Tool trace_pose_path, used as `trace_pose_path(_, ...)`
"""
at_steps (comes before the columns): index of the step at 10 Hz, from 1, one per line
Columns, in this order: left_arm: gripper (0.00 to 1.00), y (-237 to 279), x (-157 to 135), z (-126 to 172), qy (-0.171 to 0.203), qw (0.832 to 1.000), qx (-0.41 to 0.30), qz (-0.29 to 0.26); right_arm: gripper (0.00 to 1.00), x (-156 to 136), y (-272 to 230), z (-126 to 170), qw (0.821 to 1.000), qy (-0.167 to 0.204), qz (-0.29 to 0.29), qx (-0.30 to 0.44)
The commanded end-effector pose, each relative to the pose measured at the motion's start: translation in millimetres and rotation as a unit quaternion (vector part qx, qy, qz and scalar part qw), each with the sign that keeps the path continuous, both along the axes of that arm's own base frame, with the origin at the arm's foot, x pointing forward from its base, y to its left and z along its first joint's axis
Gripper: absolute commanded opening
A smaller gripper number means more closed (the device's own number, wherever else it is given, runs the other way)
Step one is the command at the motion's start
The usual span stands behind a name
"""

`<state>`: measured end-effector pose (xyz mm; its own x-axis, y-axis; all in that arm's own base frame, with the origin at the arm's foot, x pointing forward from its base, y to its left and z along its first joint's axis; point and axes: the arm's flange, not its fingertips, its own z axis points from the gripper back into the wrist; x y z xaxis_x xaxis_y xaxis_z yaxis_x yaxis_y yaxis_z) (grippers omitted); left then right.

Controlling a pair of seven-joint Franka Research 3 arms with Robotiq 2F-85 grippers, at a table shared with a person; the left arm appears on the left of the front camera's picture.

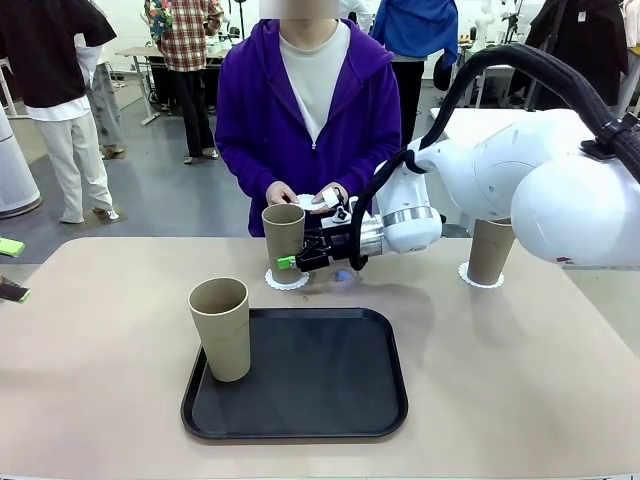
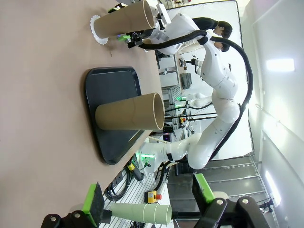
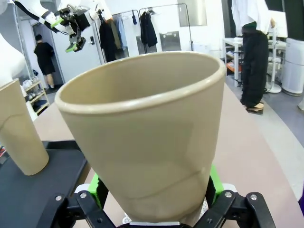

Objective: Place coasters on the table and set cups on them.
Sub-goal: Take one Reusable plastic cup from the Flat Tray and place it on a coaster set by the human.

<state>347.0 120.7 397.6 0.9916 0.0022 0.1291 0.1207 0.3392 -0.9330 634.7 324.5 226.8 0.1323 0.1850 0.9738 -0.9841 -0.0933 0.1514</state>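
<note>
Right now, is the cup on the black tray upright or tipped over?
Upright: the cup stands on its narrow base on the black tray, open rim facing up.

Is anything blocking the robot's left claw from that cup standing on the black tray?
Nothing visible does. Only bare table lies between the open left gripper and the cup on the tray, apart from the tray's low rim.

Bright, even overhead light; soft shadows on table (image 1: 100,330); my wrist views warp at edges, ceiling lamps (image 2: 280,65) blown out.
</note>
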Motion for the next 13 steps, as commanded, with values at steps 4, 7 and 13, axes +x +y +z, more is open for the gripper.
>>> trace_pose_path(4, 1.0, 0, 0, 2, -0.004, 1.0, -0.006, 0.003, 1.0, -3, -10, 10, 0.999, 0.027, 0.009, -0.036)
trace_pose_path(7, 1.0, 0, 0, 2, -0.004, 1.0, -0.006, 0.003, 1.0, -2, -14, 10, 0.998, 0.029, 0.002, -0.054)
trace_pose_path(13, 1.0, 0, 0, 2, -0.004, 1.0, -0.006, 0.003, 1.0, -7, -33, 14, 0.995, 0.034, -0.018, -0.092)
